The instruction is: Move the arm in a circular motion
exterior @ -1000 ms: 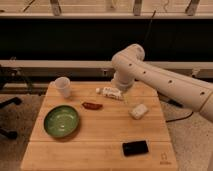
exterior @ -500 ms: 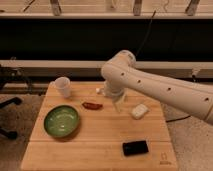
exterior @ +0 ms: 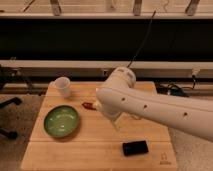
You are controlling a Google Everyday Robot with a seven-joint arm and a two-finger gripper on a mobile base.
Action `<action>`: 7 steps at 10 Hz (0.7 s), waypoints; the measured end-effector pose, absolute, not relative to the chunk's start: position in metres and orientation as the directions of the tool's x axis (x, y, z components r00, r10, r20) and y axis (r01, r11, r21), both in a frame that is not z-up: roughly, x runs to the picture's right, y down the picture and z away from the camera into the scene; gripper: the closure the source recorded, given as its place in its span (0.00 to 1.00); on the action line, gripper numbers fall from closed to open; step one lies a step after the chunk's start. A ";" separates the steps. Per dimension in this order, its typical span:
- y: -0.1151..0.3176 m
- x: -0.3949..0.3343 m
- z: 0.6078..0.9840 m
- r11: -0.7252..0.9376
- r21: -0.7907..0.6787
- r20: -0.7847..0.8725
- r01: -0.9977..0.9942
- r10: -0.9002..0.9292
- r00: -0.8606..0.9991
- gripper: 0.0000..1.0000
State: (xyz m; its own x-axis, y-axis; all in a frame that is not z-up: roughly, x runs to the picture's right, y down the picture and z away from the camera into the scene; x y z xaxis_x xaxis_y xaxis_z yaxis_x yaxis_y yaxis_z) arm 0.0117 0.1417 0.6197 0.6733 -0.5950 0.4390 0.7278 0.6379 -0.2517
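Observation:
The large white glossy arm (exterior: 150, 105) reaches in from the right edge over the middle of the wooden table (exterior: 50, 155). Its rounded front joint (exterior: 117, 90) is above the table's centre. The gripper (exterior: 115, 121) hangs under that front end, well above the board, right of the green bowl (exterior: 61, 121) and beside a small red object (exterior: 88, 105). It holds nothing that I can see. The arm hides the table's back right part.
A white cup (exterior: 62, 86) stands at the table's back left. A black flat device (exterior: 135, 148) lies near the front right. A dark wall with a metal rail (exterior: 50, 64) runs behind the table. Chair wheels (exterior: 7, 132) show at the left edge.
The arm has swung left and toward the camera, and looks much larger. It now covers the white objects that showed at the back and right of the table.

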 end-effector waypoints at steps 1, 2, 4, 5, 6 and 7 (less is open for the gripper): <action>0.150 0.018 0.611 0.634 -0.244 0.445 0.734 -0.599 0.666 0.20; 0.154 0.027 0.607 0.635 -0.243 0.449 0.733 -0.596 0.666 0.20; 0.162 0.062 0.603 0.652 -0.259 0.451 0.713 -0.571 0.686 0.20; 0.164 0.085 0.605 0.667 -0.279 0.445 0.691 -0.548 0.708 0.20; 0.166 0.106 0.610 0.683 -0.303 0.437 0.664 -0.520 0.734 0.20; 0.167 0.121 0.615 0.695 -0.322 0.429 0.642 -0.497 0.754 0.20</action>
State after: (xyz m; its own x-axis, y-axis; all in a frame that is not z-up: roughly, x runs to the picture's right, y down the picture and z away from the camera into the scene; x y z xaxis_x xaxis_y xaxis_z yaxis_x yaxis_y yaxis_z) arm 0.1214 0.1669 0.6148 0.7540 -0.4972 0.4293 0.6422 0.6955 -0.3224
